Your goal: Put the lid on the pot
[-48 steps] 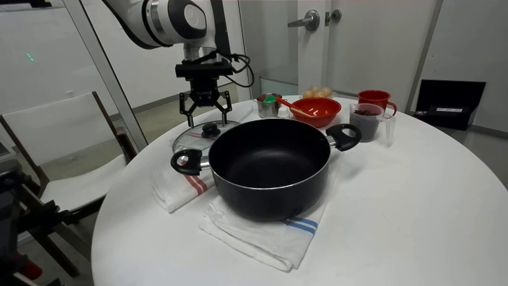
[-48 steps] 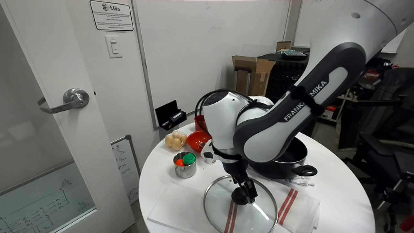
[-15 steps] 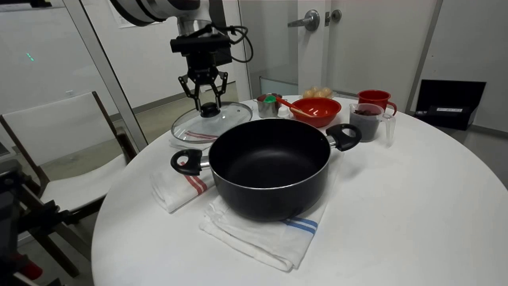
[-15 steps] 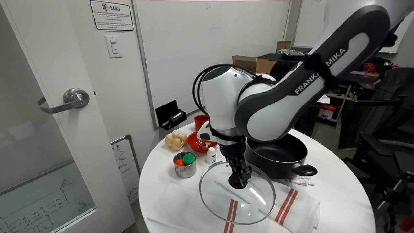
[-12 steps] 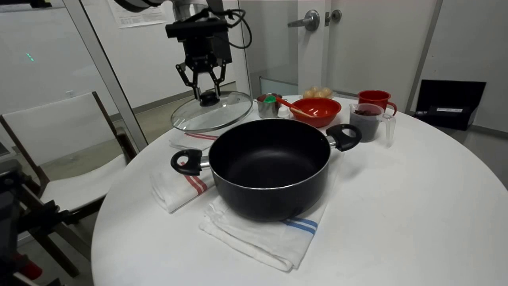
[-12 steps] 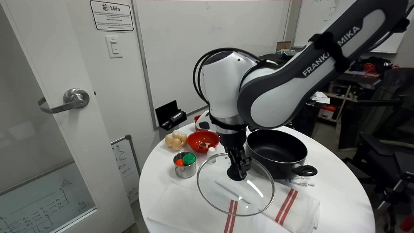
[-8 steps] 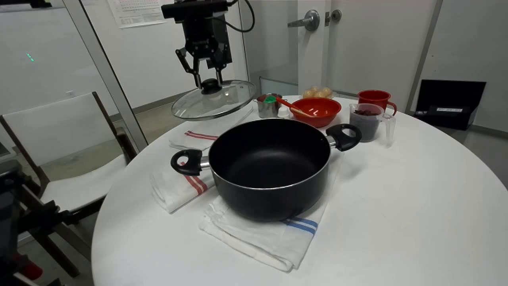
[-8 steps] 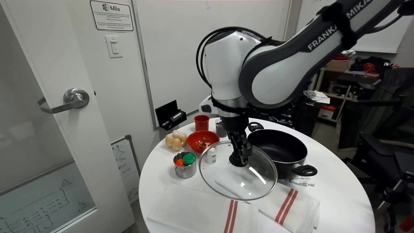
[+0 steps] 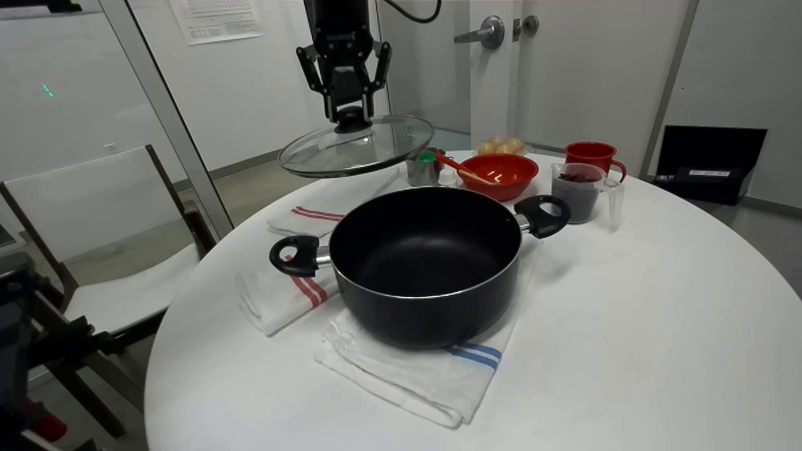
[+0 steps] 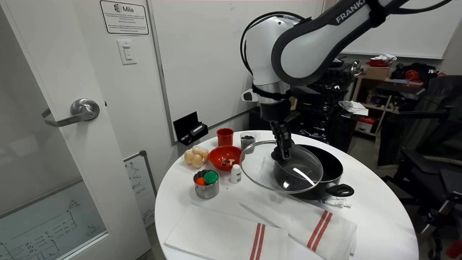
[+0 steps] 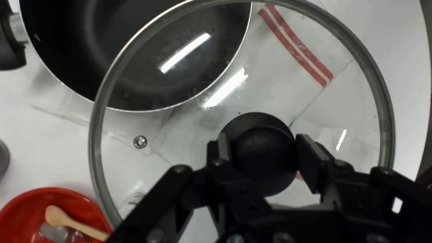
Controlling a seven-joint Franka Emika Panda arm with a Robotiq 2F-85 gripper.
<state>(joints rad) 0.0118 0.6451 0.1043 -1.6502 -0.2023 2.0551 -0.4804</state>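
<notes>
One round white surface [image 9: 639, 313] fills the lower centre and right of an exterior view; a chair [image 9: 94, 200] stands at the left and a door handle [image 9: 492, 32] shows at the top, right of centre. Mid-frame, the black pot [image 9: 432, 319] stands upright on a blue-striped cloth [image 9: 407, 382]. Above and left of it, the gripper [image 9: 349, 114] pinches the black knob [image 9: 354, 125] of the glass lid [image 9: 357, 150], which hangs tilted, clear of the surface. A red bowl [image 9: 501, 169], red mug [image 9: 589, 155] and measuring jug [image 9: 576, 200] sit beyond the pot, upper right. In an exterior view, red-striped cloths [image 10: 227, 231] lie at the bottom, a notice [image 10: 124, 17] and light switch [image 10: 126, 52] show at upper left, with cluttered shelving [image 10: 382, 94] at right.
</notes>
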